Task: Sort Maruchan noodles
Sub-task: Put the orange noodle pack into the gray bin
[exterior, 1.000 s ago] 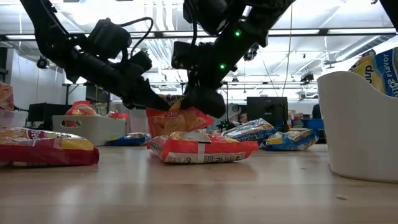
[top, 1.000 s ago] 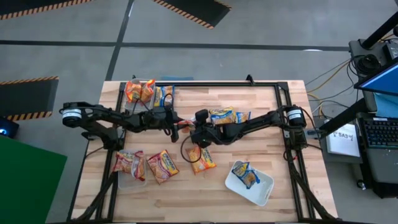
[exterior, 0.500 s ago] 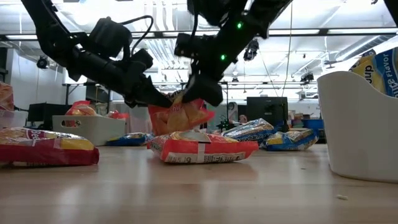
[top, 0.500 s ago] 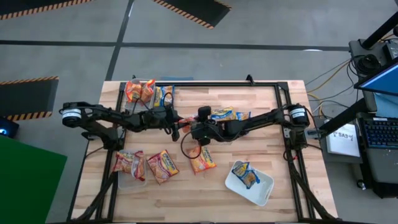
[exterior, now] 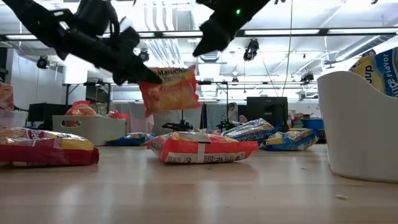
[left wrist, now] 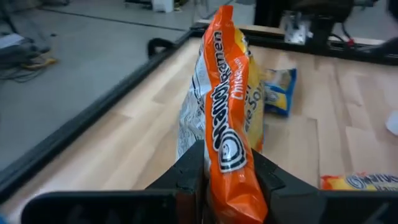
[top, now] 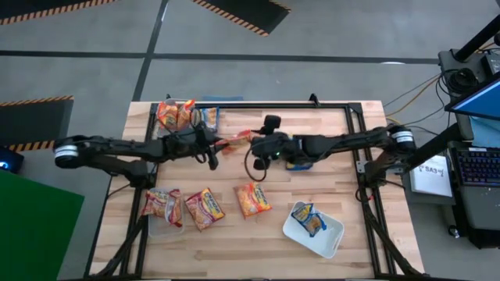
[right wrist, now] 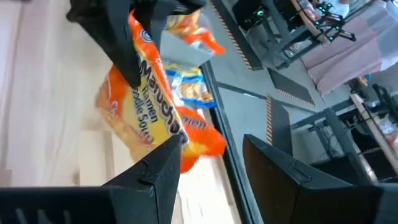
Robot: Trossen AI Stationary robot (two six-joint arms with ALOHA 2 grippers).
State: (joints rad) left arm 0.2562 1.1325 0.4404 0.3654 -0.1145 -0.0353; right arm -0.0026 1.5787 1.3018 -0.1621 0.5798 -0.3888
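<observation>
An orange Maruchan noodle packet [top: 236, 142] hangs in the air over the table's far middle, with my left gripper [top: 219, 147] shut on it. In the low view the packet [exterior: 169, 90] is well above the table. My right gripper [top: 255, 144] stands open just to the right of it and higher [exterior: 210, 38], touching nothing. Its own view shows the packet [right wrist: 149, 118] ahead of its spread fingers. Another orange packet [top: 253, 198] and two red ones [top: 204, 208] [top: 162, 204] lie flat toward the near edge. My left gripper pinches the orange packet's end [left wrist: 233, 171] between its two fingers, at the upper left corner [exterior: 149, 77] as the low view shows it. The fingers come from the table's left, slanting slightly down. The packet stands on edge, reaching out beyond the fingers, lifted clear of the table.
A white tub [top: 322, 238] at the near right holds a blue packet [top: 308, 218]. At the far left a tub holds orange packets [top: 175, 114], and a blue one [top: 206, 117] lies beside it. A blue packet [top: 300, 164] shows under the right arm. A black frame [top: 266, 107] rims the table.
My right gripper has let go of the orange packet, risen and drawn back toward the table's right. My left gripper has kept its hold and risen, lifting the packet from just above the lying packets to well clear of them.
</observation>
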